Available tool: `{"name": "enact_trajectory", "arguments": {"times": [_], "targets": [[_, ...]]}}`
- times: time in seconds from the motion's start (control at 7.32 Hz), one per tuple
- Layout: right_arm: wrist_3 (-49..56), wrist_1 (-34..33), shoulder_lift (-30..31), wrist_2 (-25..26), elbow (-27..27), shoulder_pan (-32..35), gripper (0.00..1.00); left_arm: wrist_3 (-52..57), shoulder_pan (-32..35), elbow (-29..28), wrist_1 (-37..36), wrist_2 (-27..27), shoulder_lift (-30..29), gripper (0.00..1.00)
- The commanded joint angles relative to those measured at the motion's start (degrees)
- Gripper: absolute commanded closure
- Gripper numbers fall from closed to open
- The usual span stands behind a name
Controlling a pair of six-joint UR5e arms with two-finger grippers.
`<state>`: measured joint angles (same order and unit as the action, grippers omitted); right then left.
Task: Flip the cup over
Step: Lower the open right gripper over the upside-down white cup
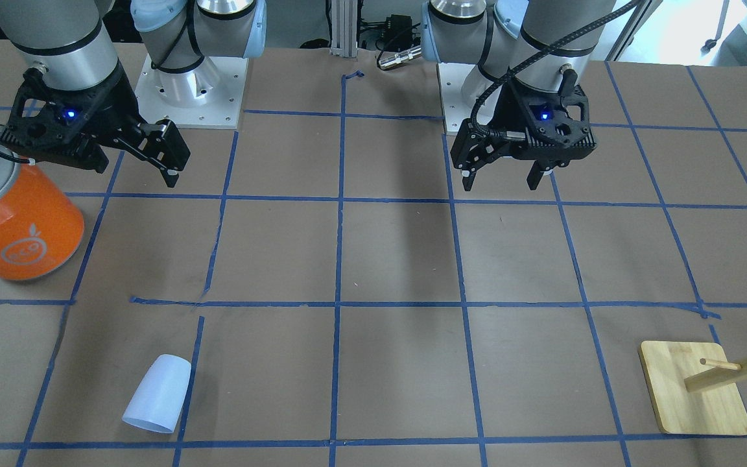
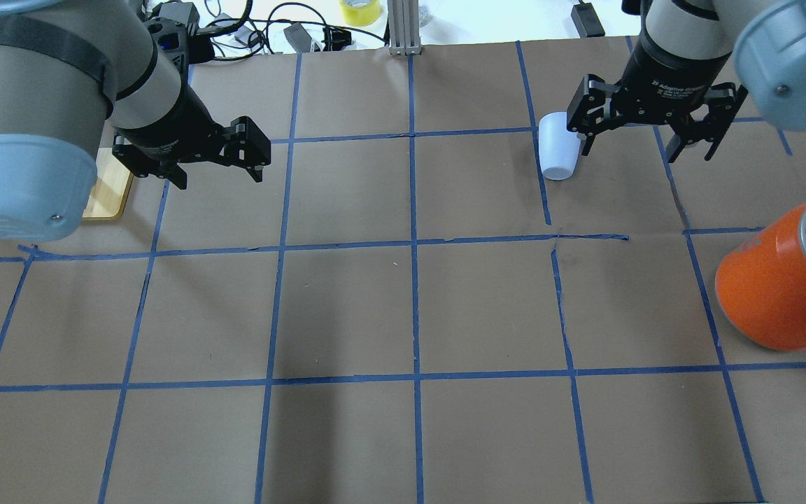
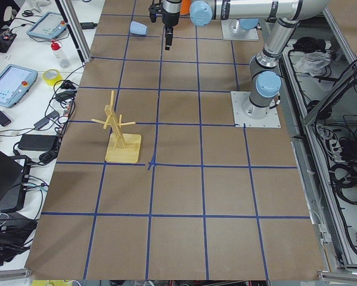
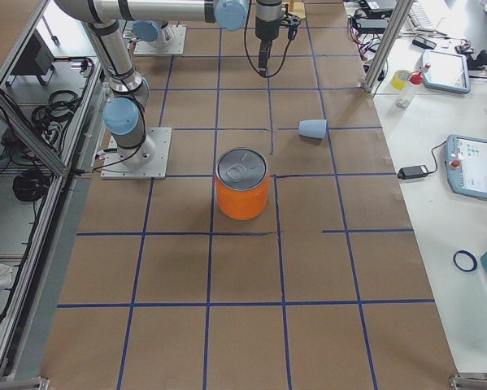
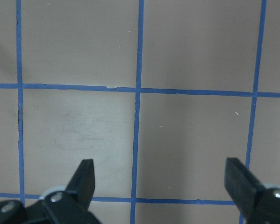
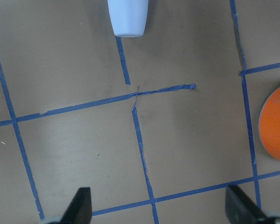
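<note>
Cup (image 2: 558, 150) on its side amid open table (image 2: 347, 308), well apart from can (image 2: 767, 294); left claw (image 2: 220, 179), right claw (image 2: 648, 148) wide.

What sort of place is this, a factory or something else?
Probably a robotics research lab: two grey jointed arms bolted to a brown paper-covered table gridded with blue tape, grey control tablets on the side bench, and props like a small pale blue plastic cup.

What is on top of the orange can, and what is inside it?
A silver lid closes the orange can. The lid hides whatever is inside.
</note>
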<state>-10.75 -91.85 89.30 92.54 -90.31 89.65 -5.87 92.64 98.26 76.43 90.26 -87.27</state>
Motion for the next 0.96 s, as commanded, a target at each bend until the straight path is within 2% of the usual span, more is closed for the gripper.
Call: {"name": "enact_trajectory", "arguments": {"times": [0.0, 0.14, 0.27, 0.41, 0.68, 0.82], "targets": [[-0.06, -0.09, -0.09, 0.00, 0.05, 0.00, 0.00, 0.07, 0.00, 0.00, 0.03, 0.00, 0.00, 0.00], [0.38, -0.52, -1.13, 0.00, 0.14, 0.00, 0.00, 0.07, 0.00, 0.00, 0.03, 0.00, 0.00, 0.00], [0.47, -4.88, -3.49, -0.17, 0.40, -0.17, 0.00, 0.07, 0.00, 0.00, 0.03, 0.00, -0.09, 0.00], [0.47, -5.53, -7.26, 0.00, 0.58, -0.70, 0.00, 0.07, 0.00, 0.00, 0.03, 0.00, -0.09, 0.00], [0.47, -12.71, -15.77, 0.62, 1.80, -1.84, 0.00, 0.16, 0.00, 0.01, 0.03, 0.00, -0.18, 0.00], [0.82, -18.83, -20.61, 0.53, 1.89, -2.80, 0.00, 0.16, 0.00, 0.09, 0.03, 0.00, -0.18, 0.00]]}}
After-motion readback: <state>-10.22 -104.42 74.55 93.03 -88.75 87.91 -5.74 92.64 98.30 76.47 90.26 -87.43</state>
